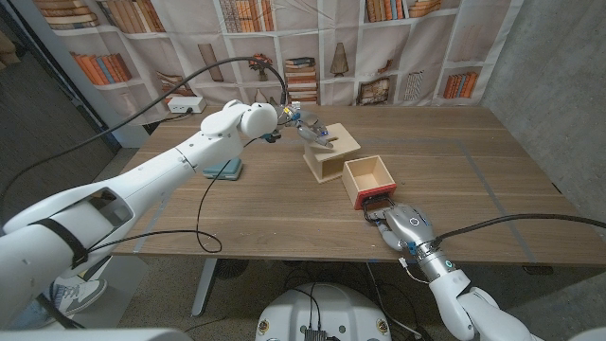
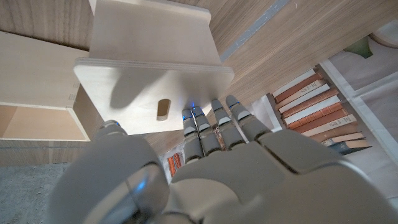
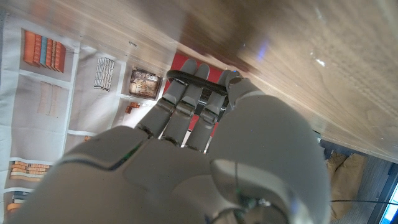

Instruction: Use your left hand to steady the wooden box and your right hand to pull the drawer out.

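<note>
My left robot hand (image 1: 305, 123) sits on top of the wooden box (image 1: 330, 152), fingers (image 2: 219, 124) laid down against its pale top face near the far edge. I read that as pinning the box so it doesn't slide while the drawer gets pulled. No wrap grip that I can see, just pressing on top; fingers close together, nothing pinched.

The drawer (image 1: 370, 180) is already well out of the box, toward me, open top showing an empty inside. Its red front (image 1: 376, 201) faces my right robot hand (image 1: 405, 227). Box lies just beyond the drawer, touching or nearly so at the corner; I cannot tell if the drawer is fully free of it.

The right robot hand is at the near bench (image 1: 473, 180) edge, right at the drawer front. Fingers (image 3: 186, 106) curled through the black handle (image 3: 180, 74), hooked on it, so it's holding the handle, not spread wide. Thumb position unclear from the right wrist view.

Beyond my left forearm: a blue-grey flat object (image 1: 222, 170) on the bench, well apart from the box.

Judgement: pull mostly done, maybe a short bit of travel left.
</note>
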Motion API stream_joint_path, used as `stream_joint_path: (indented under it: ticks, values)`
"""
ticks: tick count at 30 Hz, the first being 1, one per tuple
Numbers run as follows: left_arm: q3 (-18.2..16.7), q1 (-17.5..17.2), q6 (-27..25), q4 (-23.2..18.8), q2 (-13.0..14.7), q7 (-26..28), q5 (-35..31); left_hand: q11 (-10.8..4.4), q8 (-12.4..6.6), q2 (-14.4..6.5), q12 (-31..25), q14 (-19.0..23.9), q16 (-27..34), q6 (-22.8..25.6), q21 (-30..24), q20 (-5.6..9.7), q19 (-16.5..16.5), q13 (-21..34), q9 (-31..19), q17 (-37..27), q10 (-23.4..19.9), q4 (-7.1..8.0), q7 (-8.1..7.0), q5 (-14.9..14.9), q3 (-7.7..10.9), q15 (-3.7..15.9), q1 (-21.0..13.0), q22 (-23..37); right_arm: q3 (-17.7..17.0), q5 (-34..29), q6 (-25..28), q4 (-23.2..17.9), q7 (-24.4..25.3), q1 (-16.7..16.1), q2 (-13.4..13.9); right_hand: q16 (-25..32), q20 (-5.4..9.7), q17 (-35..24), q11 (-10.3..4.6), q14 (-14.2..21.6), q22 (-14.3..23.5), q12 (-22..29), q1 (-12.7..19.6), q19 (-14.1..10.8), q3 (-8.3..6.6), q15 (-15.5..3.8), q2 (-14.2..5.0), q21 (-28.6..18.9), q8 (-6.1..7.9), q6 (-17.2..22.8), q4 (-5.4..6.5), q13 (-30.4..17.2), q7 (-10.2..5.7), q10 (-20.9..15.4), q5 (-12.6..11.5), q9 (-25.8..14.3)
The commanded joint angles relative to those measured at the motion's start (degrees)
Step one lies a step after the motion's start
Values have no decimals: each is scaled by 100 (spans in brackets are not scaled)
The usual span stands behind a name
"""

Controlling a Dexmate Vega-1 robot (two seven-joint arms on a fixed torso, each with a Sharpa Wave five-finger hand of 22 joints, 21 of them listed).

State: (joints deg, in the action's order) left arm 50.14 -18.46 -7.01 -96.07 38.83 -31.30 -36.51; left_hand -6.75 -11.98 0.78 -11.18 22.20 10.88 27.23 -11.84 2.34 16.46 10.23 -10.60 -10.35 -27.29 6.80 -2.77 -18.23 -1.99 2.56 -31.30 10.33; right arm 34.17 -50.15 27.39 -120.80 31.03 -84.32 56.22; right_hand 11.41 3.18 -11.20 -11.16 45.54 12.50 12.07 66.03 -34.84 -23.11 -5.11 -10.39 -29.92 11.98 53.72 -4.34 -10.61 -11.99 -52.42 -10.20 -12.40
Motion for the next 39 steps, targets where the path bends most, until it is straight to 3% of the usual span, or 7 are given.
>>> stream_joint_path:
  ticks: [1,13,16,20,23,31,39]
  values:
    - [-88,-46,-79,-151,35,24,-23,128,14,-8,-11,36,7,266,25,291,-12,66,-26,-17,-158,14,200,-24,-27,195,-59,9,-159,-85,164,-349,-179,-276,305,0,869,-24,-17,-30,-1,-21,-50,17,-55,-832,0,-57,-18,-5,4,-7,-6,46,-32,-6]
    - [-110,-58,-57,-168,22,48,3,151,19,-18,-15,28,4,264,24,269,-14,67,-26,-16,-175,12,199,-33,-45,200,-66,9,-265,-266,182,-633,-247,-339,334,12,860,-19,-9,9,-64,-19,-157,-4,-66,-828,125,-194,-18,2,-69,-8,14,5,-47,-1]
    - [-118,-57,-44,-168,24,66,6,120,25,-22,-3,27,4,253,24,273,-18,67,-26,-16,-146,11,208,-36,-52,196,-68,9,-217,-436,344,-697,-514,-297,288,-23,858,-1,-34,-61,-107,-77,-356,37,20,-797,268,-222,-45,-160,-107,-6,-18,171,-30,0]
    - [-135,-65,-48,-166,26,107,6,102,44,-29,21,-28,-16,205,40,242,-63,67,-27,-17,-80,10,185,-41,-63,195,-72,9,-201,-554,442,-732,-687,-279,252,-81,852,15,-39,-345,-154,-113,-779,163,240,-747,598,-164,-88,-514,-88,-11,-7,471,20,12]
    - [-160,-77,-44,-178,34,132,31,101,56,-33,28,-42,-18,172,44,234,-79,68,-28,-17,-53,9,134,-45,-71,202,-74,9,-203,-617,483,-741,-717,-280,215,-93,847,11,-51,-531,-169,-123,-931,240,296,-722,699,-105,-107,-729,-98,-13,-9,665,3,21]
    - [-140,-64,-27,-134,31,124,26,78,55,-39,26,-48,-16,164,43,232,-84,69,-30,-17,-43,8,101,-49,-82,203,-78,9,-259,-670,479,-776,-715,-315,189,-95,770,5,-56,-864,-178,-108,-1204,436,408,-697,878,36,-106,-1084,-102,-20,-40,968,-38,29]
    - [-160,-75,-5,-137,20,177,60,71,58,-43,26,-51,-13,149,39,221,-84,70,-32,-17,-29,7,110,-53,-93,200,-81,10,-280,-746,516,-806,-702,-362,121,-77,754,2,-58,-877,-180,-98,-1273,453,438,-690,917,57,-87,-1097,-92,-22,-32,1004,-42,29]
